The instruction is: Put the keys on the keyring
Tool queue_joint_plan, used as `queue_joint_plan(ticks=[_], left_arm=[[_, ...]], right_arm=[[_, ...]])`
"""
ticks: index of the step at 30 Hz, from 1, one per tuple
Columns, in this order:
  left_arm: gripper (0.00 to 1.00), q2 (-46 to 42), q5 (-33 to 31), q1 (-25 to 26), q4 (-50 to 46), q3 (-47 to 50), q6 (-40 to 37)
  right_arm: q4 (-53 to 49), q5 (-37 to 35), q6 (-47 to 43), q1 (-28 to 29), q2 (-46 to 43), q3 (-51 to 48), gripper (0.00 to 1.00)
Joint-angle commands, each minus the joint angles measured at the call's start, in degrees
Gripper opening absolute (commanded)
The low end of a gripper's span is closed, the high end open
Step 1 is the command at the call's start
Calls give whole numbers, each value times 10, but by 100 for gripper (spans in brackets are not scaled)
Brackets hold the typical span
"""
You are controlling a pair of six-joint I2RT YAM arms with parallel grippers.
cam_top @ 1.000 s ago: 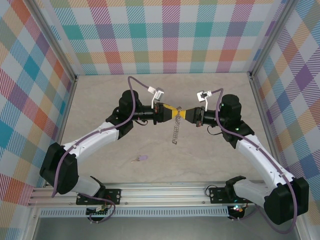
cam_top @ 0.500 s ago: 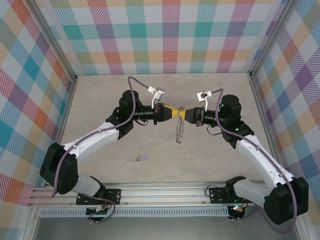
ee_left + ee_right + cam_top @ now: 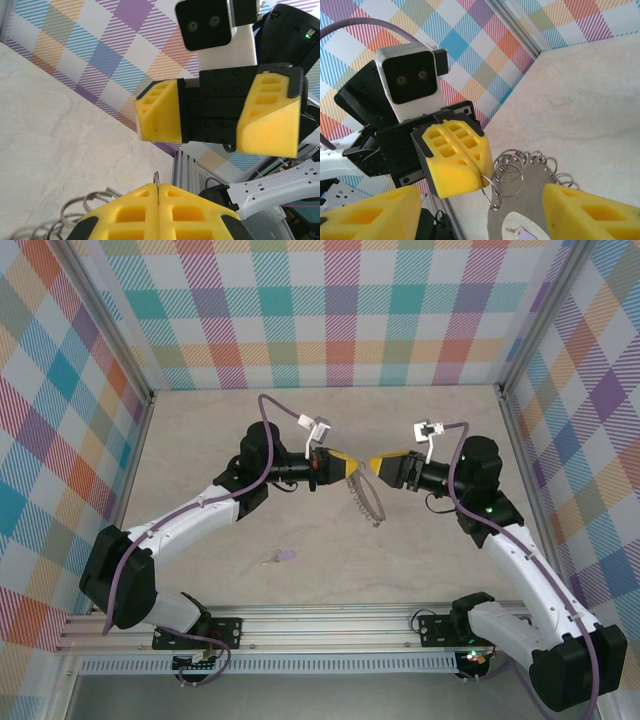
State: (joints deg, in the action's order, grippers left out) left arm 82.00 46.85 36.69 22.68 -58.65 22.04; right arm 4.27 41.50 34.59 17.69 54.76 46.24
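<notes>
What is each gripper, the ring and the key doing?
Left gripper: shut on the ring.
Right gripper: open, holding nothing.
Ring: held up off the table, hanging from the left gripper.
Key: lying on the table, not on the ring.

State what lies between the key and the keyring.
Bare table separates key from keyring in the top view; the left gripper holds the keyring.
</notes>
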Motion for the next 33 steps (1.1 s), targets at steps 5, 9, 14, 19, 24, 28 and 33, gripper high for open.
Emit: queue_joint_plan(ticks=[5,9,14,19,24,28,33], left_arm=[[0,-15,9,7,36,-1,-10],[0,-11,14,8,39,-4,-8],[0,-7,18,9,38,-8,-6],[0,-3,18,12,39,-11,-6],[0,0,19,15,39,-15,-6],[0,4,23,16,37,-19,-6],[0,10,25,17,29,-24,-8]], right_arm=[[72,55,21,0,28,-24,51],[104,80,32,0,38,-28,47],[121,98,38,1,52,-26,44],[131,106,40,6,70,-23,42],[138,112,42,11,78,-22,33],[140,113,41,12,75,-23,19],[146,113,41,12,74,-22,0]])
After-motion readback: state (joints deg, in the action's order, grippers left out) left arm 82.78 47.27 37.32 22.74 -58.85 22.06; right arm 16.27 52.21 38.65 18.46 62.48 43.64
